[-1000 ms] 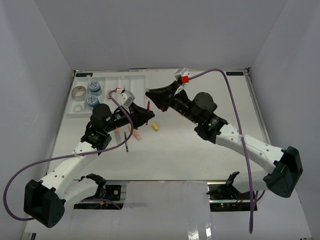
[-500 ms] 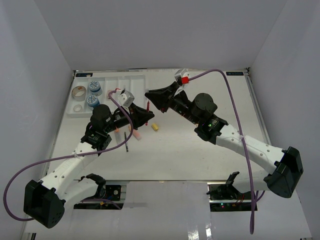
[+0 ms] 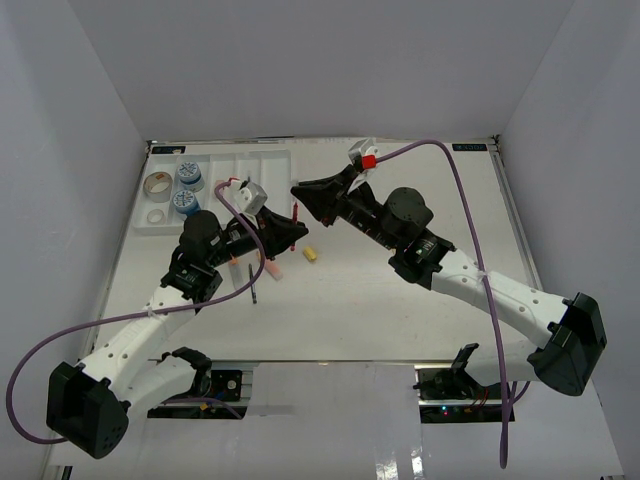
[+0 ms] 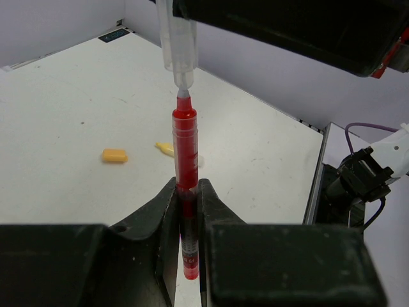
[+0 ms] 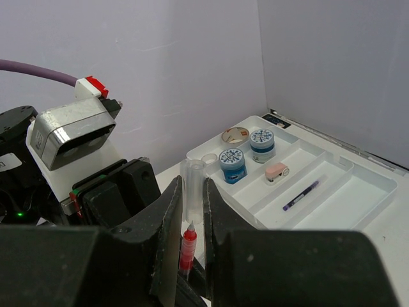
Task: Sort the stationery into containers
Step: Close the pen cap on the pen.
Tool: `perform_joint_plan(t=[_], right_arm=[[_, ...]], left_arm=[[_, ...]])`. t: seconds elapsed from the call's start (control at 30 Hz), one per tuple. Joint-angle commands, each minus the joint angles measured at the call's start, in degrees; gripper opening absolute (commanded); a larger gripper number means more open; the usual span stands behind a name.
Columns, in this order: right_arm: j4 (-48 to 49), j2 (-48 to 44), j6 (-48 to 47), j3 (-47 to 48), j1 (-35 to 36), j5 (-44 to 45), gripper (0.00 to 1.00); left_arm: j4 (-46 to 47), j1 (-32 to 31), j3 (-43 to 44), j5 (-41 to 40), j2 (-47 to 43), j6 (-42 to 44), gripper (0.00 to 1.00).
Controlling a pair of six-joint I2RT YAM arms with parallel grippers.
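Your left gripper (image 4: 186,211) is clamped on a red pen (image 4: 184,137), which stands upright with a translucent red barrel and a pale tip. A clear cap (image 4: 177,45) sits directly above the tip, pinched in your right gripper (image 5: 193,192); whether cap and tip touch, you cannot tell. Beyond, a yellow eraser (image 4: 115,155) lies on the table (image 4: 64,115). Farther off, the white tray (image 5: 367,192) holds two blue-white tubs (image 5: 232,164), a tape roll (image 5: 235,135) and a dark pen (image 5: 300,195).

No readable text, print on the blue-white tubs (image 5: 232,158) too small, dark table-edge label (image 4: 115,35) blurred.

Lab test cell (plain white walls (image 3: 300,60))
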Motion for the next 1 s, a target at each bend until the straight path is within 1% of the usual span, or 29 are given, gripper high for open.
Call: perform_joint_plan(t=[0.0,0.73,0.97], right_arm=[[1.5,-1.6,-0.9,-0.1,0.4,1.4,0.08],[1.2,-0.7,0.4,-0.8,0.8,-0.4,0.08],[2.8,-0.7,0.9,-2.4,1.1,-0.1,0.08]], left_arm=[[1.9,0.2,-0.6,0.2,-1.8,0.0,0.00],[2.5,0.2,-1.2,-0.8,-2.6,0.0,0.00],[3.6,0.2,-2.1,-1.9,-3.5,-0.4,0.00]])
